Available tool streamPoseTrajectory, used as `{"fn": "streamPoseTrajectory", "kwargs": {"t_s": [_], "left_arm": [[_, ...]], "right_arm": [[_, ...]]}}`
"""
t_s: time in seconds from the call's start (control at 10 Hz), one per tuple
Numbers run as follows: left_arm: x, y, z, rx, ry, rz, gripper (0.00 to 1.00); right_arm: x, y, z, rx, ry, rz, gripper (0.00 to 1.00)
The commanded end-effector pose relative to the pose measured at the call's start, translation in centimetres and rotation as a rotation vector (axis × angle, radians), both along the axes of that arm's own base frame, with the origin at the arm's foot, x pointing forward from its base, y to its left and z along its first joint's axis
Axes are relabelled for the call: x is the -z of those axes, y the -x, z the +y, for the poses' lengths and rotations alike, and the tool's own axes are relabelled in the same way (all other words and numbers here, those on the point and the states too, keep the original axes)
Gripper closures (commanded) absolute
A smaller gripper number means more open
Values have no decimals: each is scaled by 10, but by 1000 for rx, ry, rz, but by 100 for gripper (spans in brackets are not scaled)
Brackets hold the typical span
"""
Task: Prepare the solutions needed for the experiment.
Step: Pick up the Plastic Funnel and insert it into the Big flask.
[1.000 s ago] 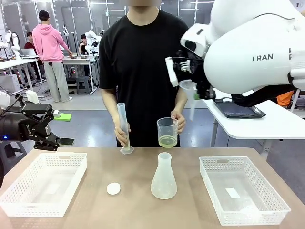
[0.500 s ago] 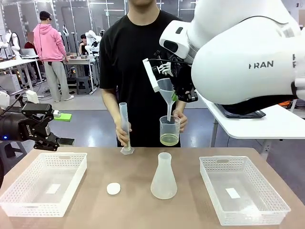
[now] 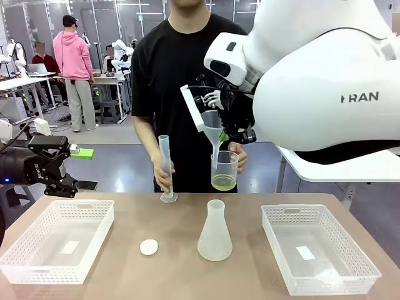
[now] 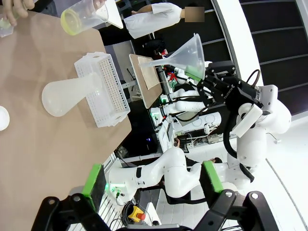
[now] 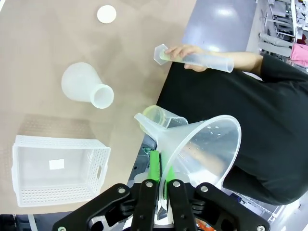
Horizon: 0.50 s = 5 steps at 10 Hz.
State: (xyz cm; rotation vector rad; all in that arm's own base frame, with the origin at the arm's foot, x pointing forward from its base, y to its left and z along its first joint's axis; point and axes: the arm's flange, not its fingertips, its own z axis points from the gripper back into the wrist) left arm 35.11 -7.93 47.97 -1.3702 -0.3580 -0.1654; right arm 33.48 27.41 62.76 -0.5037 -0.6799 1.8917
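Swinging the right gripper (image 3: 226, 128), clamped on the funnel (image 3: 212, 122) rim, could miss the Erlenmeyer flask (image 3: 214, 232) neck or bump the beaker (image 3: 224, 169) in the person's hand (image 3: 238, 156), spilling; left gripper (image 3: 61, 172) hangs open, idle; solution (image 3: 222, 182) pools in that beaker, below the right gripper, near the funnel spout.

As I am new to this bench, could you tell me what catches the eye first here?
High at centre, the right fingers clamp a clear plastic funnel, its spout pointing down at the clear beaker of yellow-green liquid in the person's hand. Below, a frosted conical flask stands upright mid-table.
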Motion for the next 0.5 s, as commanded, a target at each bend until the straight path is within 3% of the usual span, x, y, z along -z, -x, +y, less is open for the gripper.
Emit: {"fn": "streamPoseTrajectory", "kwargs": {"t_s": [0.0, 0.4], "left_arm": [[-2, -1, -3, -3, 28, 7, 0], [-2, -1, -3, -3, 28, 7, 0]], "right_arm": [[14, 2, -2, -41, 0, 29, 97], [47, -13, 7, -58, -5, 71, 97]]}}
